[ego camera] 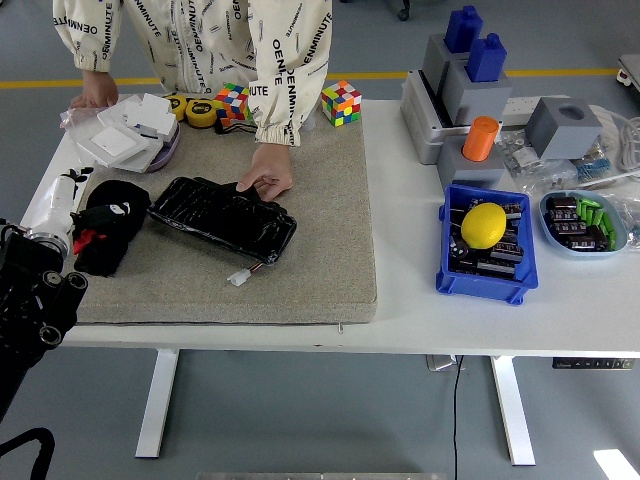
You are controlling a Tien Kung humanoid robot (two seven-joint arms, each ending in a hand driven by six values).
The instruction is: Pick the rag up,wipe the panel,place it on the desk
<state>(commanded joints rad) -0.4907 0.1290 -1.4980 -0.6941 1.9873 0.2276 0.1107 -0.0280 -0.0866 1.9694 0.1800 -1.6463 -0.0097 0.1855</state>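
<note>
A black rag (98, 250) with a small red tag lies crumpled at the left end of the grey mat (320, 220). My left hand (110, 212), black below a white forearm, hovers open just left of the rag's upper end; it holds nothing yet. To the right of the rag lies the glossy black panel (220, 217), with a white plug (238, 277) on a short wire. A person's hand (265, 183) presses on the panel's far edge. My right arm is out of view.
The person's other hand (97, 93) rests by white boxes (130, 140) at the far left. Two puzzle cubes (341, 102) and tape rolls (200, 110) line the mat's far edge. A blue bin (455, 275) with a yellow ball, grey blocks (470, 90) and a parts dish (560, 235) stand at the right.
</note>
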